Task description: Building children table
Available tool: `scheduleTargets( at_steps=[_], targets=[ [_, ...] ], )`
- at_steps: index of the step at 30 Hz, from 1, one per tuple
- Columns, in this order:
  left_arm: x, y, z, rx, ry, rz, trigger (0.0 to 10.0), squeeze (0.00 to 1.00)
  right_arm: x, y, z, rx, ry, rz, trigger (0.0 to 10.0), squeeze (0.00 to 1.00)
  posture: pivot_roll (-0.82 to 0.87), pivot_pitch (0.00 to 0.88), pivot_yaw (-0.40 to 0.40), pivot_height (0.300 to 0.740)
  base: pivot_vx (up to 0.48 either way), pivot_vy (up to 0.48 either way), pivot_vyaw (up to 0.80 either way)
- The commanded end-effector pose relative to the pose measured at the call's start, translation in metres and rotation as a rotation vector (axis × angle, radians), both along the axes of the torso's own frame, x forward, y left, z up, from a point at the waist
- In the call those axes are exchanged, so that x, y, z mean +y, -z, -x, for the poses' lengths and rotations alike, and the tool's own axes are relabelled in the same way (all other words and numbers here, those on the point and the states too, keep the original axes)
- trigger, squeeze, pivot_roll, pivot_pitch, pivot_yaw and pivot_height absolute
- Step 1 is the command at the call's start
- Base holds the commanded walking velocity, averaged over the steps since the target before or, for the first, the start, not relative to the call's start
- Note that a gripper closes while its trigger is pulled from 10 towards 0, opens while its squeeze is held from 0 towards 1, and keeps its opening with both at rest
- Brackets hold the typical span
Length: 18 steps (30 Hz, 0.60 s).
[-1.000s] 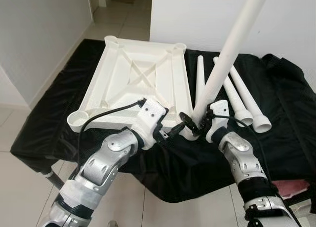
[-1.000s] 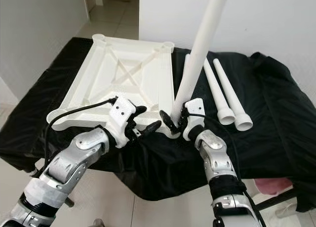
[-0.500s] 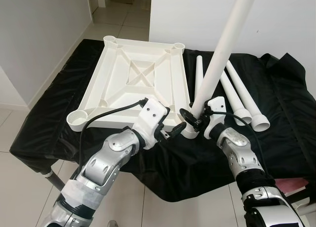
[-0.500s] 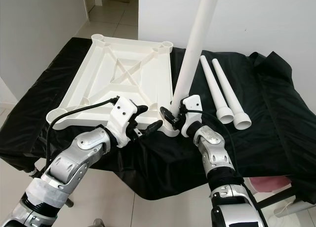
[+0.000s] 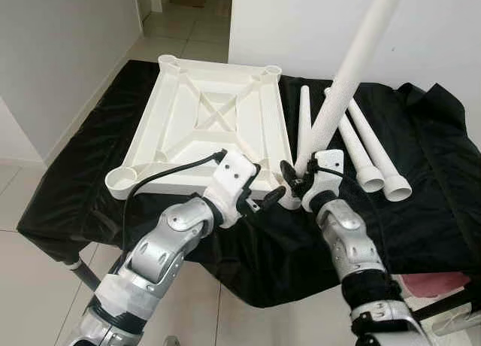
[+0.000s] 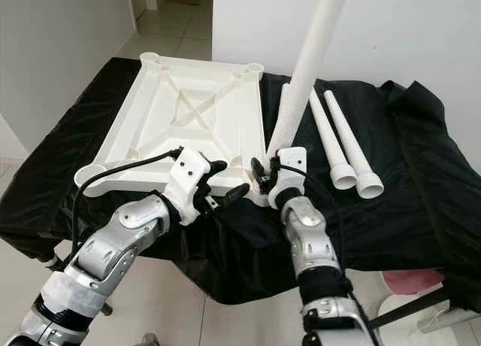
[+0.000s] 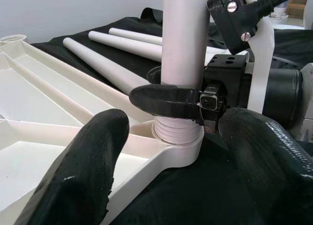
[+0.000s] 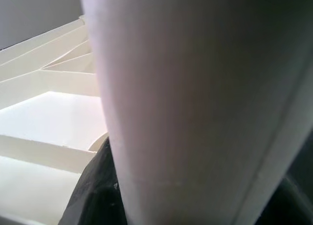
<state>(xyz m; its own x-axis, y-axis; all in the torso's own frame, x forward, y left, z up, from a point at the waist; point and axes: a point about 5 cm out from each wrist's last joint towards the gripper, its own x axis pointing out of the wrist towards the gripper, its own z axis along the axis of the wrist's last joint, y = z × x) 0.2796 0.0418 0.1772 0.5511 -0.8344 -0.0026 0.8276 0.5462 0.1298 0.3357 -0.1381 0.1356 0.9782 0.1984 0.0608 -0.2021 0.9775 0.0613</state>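
Note:
The white table top (image 5: 210,120) lies upside down on a black cloth. A white leg (image 5: 353,60) stands tilted in the near right corner socket (image 7: 178,146). My right gripper (image 5: 297,177) is shut on the leg just above that socket; the leg (image 8: 195,112) looms close in the right wrist view. My left gripper (image 5: 263,194) is open just left of the socket, its fingers (image 7: 83,171) spread to either side of it with nothing held. Three loose legs (image 5: 353,147) lie on the cloth to the right of the table top.
The black cloth (image 5: 443,173) covers a low stand and hangs over its front edge. A white wall (image 5: 301,22) is behind, with a tiled corridor (image 5: 173,30) at the back left. Something pink (image 6: 409,282) lies on a seat at the lower right.
My right forearm has swung left and nearer under its gripper, and the held leg leans a little more to the right than half a second ago. The left gripper has stayed put.

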Motion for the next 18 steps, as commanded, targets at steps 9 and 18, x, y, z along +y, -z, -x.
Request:
scheduleTargets(
  at_steps=[9,18],
  targets=[
    [-0.007,0.002,0.005,-0.004,0.078,-0.003,10.0,0.0,0.018,-0.001,0.013,0.013,0.127,-0.031,10.0,0.0,0.02,0.0,-0.046,0.74,0.0,0.0,0.0],
    [-0.005,0.002,0.003,0.004,0.077,-0.002,10.0,0.0,0.013,-0.012,0.016,-0.033,0.067,-0.06,10.0,1.0,0.01,0.0,-0.034,0.74,0.0,0.0,0.0]
  ],
)
